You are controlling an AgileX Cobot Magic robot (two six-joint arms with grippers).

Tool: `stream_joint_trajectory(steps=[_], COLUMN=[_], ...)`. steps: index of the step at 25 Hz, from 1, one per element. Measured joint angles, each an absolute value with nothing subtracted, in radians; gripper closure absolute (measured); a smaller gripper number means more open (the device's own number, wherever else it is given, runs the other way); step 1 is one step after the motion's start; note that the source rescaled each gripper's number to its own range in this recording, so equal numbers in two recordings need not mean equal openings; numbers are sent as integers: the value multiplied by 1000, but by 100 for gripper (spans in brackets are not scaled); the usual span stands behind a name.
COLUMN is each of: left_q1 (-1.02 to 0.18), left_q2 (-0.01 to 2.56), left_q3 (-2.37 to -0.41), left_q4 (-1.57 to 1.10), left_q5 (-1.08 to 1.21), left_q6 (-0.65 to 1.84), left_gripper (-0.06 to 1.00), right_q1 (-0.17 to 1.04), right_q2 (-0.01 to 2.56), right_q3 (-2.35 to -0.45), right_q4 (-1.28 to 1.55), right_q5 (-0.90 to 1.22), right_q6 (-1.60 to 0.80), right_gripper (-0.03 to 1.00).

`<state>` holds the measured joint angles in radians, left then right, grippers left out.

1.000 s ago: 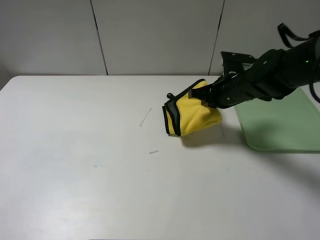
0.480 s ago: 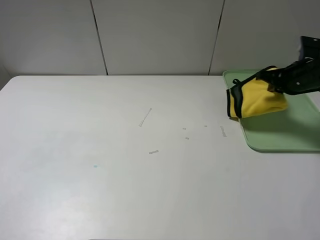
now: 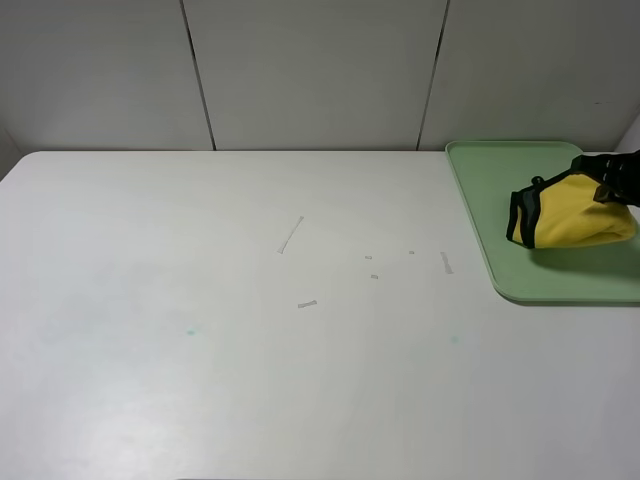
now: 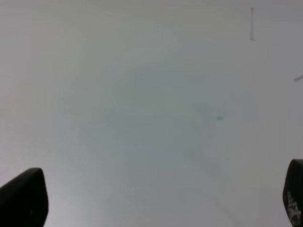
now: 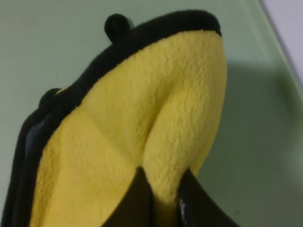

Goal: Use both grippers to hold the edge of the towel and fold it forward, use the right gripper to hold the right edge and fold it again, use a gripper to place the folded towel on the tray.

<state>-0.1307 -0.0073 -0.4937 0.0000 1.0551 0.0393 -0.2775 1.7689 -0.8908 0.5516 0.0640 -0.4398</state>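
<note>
- Since a second ago, in the exterior high view, we carry the towel (image 3: 572,213) from mid-table over the tray (image 3: 490,190). Our right gripper (image 3: 612,182) pinches it, bunched and folded; only the release seems left. Small tape scraps (image 3: 290,235) lie on the table (image 3: 200,380), well clear.
- Left wrist view: our left gripper's fingers (image 4: 23,198) sit apart over bare table.
- Right wrist view: fingertips (image 5: 142,196) clamp yellow pile, black edge (image 5: 161,26) uppermost, green tray beneath.
</note>
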Motion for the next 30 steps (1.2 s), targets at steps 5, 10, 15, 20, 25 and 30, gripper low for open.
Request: stream_joint_trajectory(steps=[5, 10, 15, 20, 25, 30], left_q1=[-131, -131, -131, -131, -131, -131], left_q2=[-7, -7, -7, -7, -7, -7], left_q3=[-494, -494, -494, -494, -494, -494], left_q4=[0, 0, 0, 0, 0, 0], left_q5=[1055, 1055, 1055, 1055, 1055, 1055], left_q6=[39, 39, 39, 39, 39, 39], left_gripper=[-6, -6, -6, -6, -6, -6], right_q1=[-278, -278, -278, -278, -278, -278], right_q2=[1769, 1769, 1769, 1769, 1769, 1742], right_q3=[-891, -891, -891, -889, -887, -885], right_q4=[549, 549, 549, 549, 549, 547], right_q5=[59, 58, 57, 58, 70, 154], right_q6=[-440, -464, -469, -466, -462, -462], right_gripper=[89, 72, 5, -3, -3, -3])
